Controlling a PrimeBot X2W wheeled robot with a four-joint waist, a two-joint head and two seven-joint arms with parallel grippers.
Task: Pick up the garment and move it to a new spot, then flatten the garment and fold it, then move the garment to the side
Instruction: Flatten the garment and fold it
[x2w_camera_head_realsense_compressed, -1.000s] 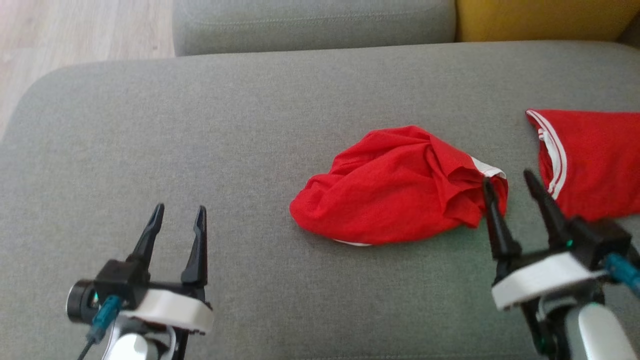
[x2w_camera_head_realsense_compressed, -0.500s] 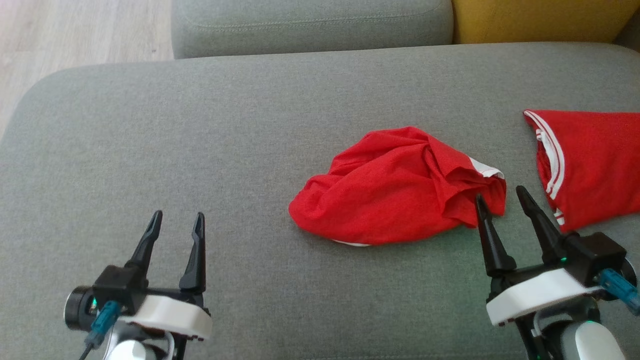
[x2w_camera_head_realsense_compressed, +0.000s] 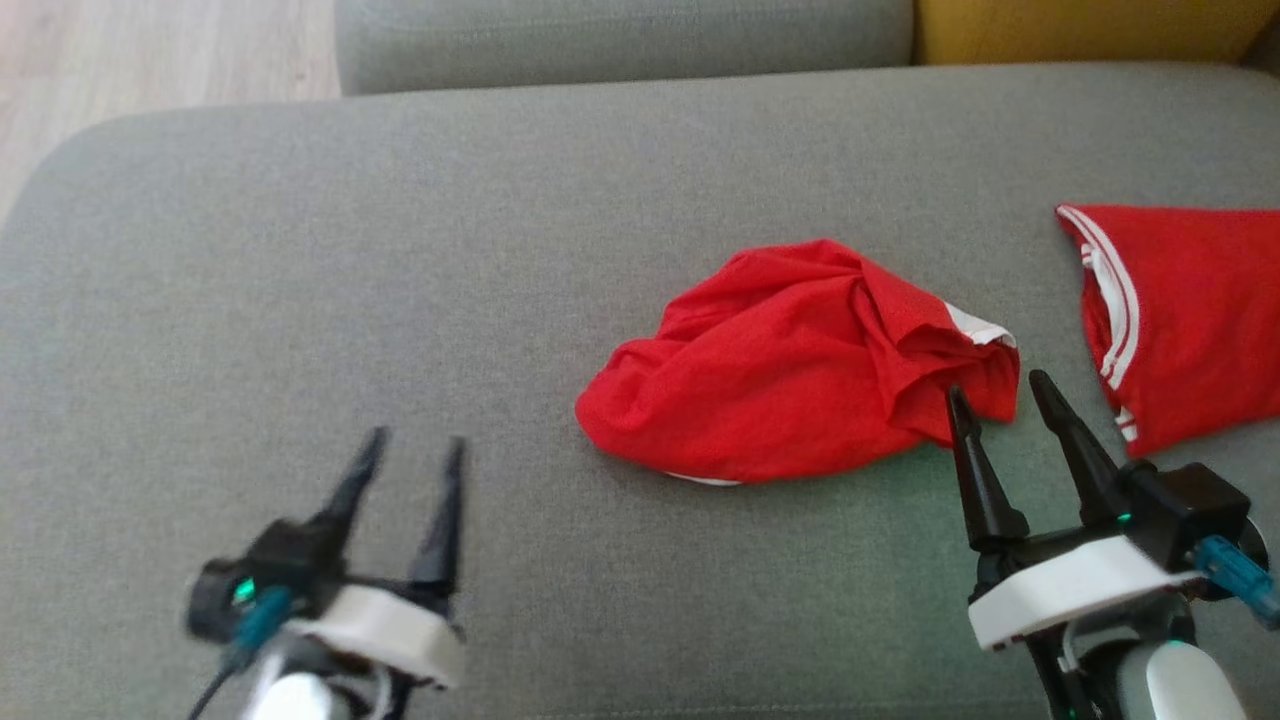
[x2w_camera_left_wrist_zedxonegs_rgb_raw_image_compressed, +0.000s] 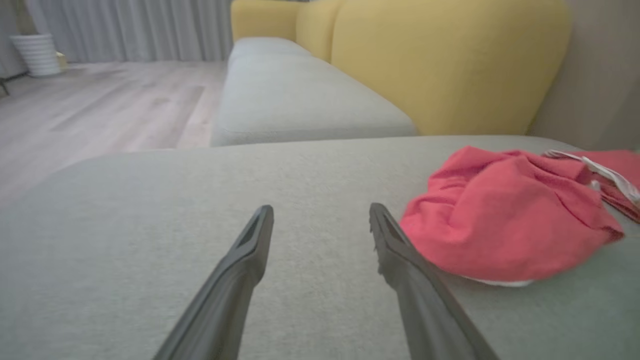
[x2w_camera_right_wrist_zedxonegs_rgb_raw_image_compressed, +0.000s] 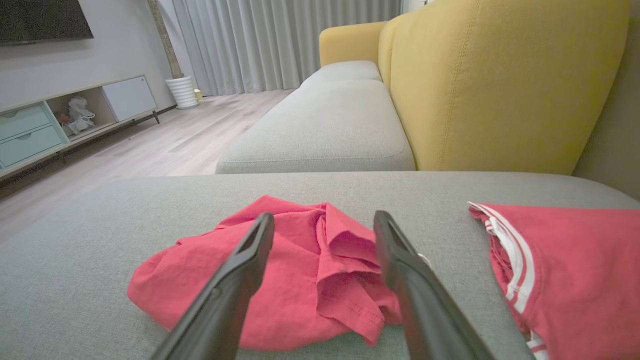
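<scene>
**On the grey cushion (x2w_camera_head_realsense_compressed: 300, 250): red garment (x2w_camera_head_realsense_compressed: 790, 390) lying in a heap**

At far left we are seeing the left gripper (x2w_camera_head_realsense_compressed: 416, 440) hovering over bare cushion, fingers spread and grasping nothing, well apart from the cloth. Moving right, we are noting the red garment lying crumpled a little right of the cushion's middle, with a white hem (x2w_camera_head_realsense_compressed: 975, 325) peeking out at its right end. Just beside that end, the right gripper (x2w_camera_head_realsense_compressed: 998, 386) is pointing over the folds, fingers spread and empty. The fingertip nearer the heap is overlapping the cloth's edge in the head view, but it is hovering above and not touching. Farther right, a second red garment (x2w_camera_head_realsense_compressed: 1190, 320) with white stripes is lying flat, running past the edge of view. Behind it, a yellow backrest (x2w_camera_head_realsense_compressed: 1080, 30) is showing.
</scene>
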